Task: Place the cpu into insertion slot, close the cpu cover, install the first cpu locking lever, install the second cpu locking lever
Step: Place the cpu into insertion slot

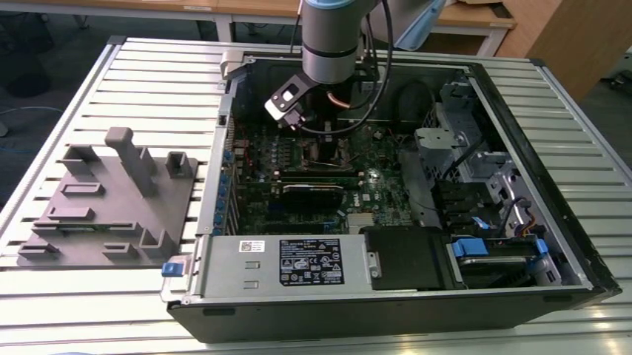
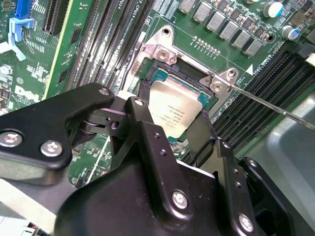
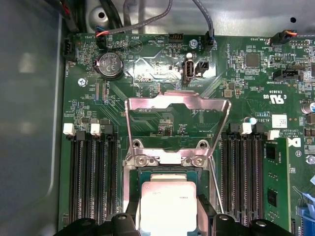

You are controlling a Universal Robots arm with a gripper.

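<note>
The cpu [image 2: 174, 109] is a silver-grey square lying over the insertion slot [image 2: 170, 74], whose teal-dark frame shows along one edge. My gripper [image 2: 173, 119] straddles it, black fingers [image 2: 142, 115] pressed against two opposite sides. In the first wrist view the cpu [image 3: 167, 201] sits between the fingers, just past the slot's rim [image 3: 162, 173]. The cpu cover [image 3: 178, 101] stands tilted open beyond the slot. A thin locking lever [image 2: 270, 103] sticks out from the socket corner. In the exterior view the arm [image 1: 331, 44] reaches down into the open computer case.
Rows of black memory slots [image 3: 91, 182] flank the socket on both sides. A power supply box [image 1: 296, 262] lies at the case's near edge, and a drive cage [image 1: 474, 170] fills the exterior view's right. A grey fixture [image 1: 109, 200] sits on the table outside the case.
</note>
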